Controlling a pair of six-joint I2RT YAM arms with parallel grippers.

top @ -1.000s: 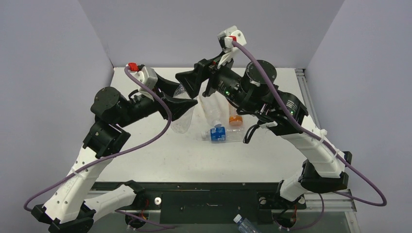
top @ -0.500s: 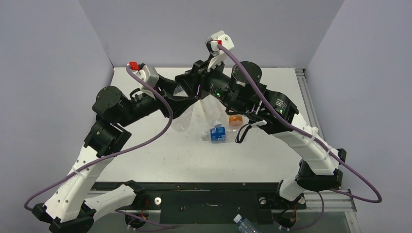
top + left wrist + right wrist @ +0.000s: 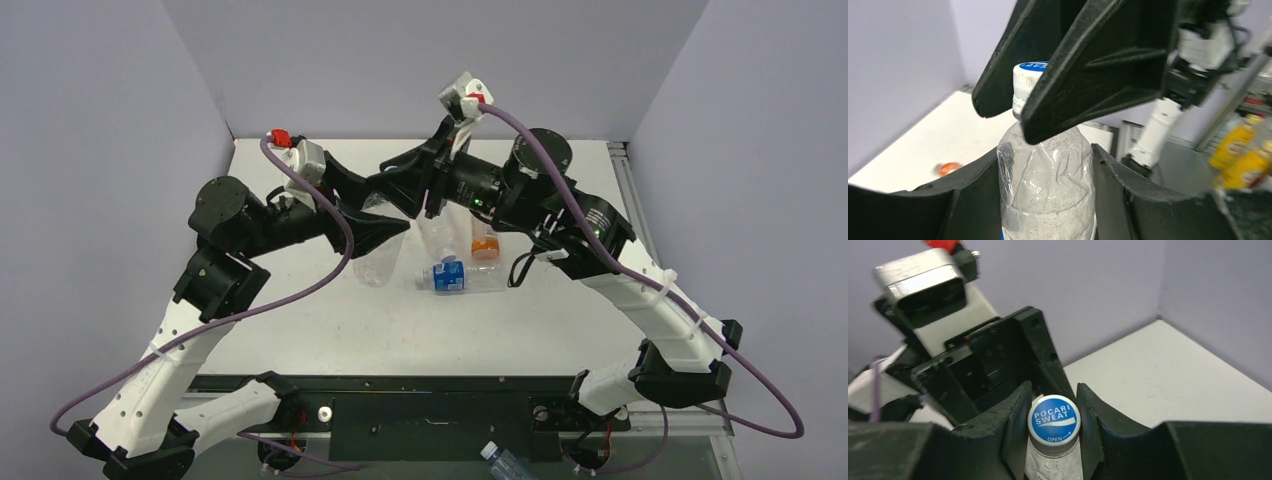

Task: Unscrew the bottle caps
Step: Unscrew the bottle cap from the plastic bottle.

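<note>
The blue-topped cap (image 3: 1053, 420) is sitting squarely between the fingers of the right gripper (image 3: 1054, 407), which are pressing on its white ridged sides from both flanks, closed tight on it. The cap is sitting on the neck of the clear bottle (image 3: 1047, 165). The left gripper (image 3: 1045, 210) is clasping that bottle's body, its jaws partly spread around it and keeping it roughly upright.

The right wrist view is showing the cap's printed blue top face. The left wrist view is showing the cap's side, a sliver of its blue top and the crumpled bottle shoulder beneath it. In the top view both grippers are hiding the cap.

A second ago the right jaws were already at the top of the bottle; now they are clamping the cap.
</note>
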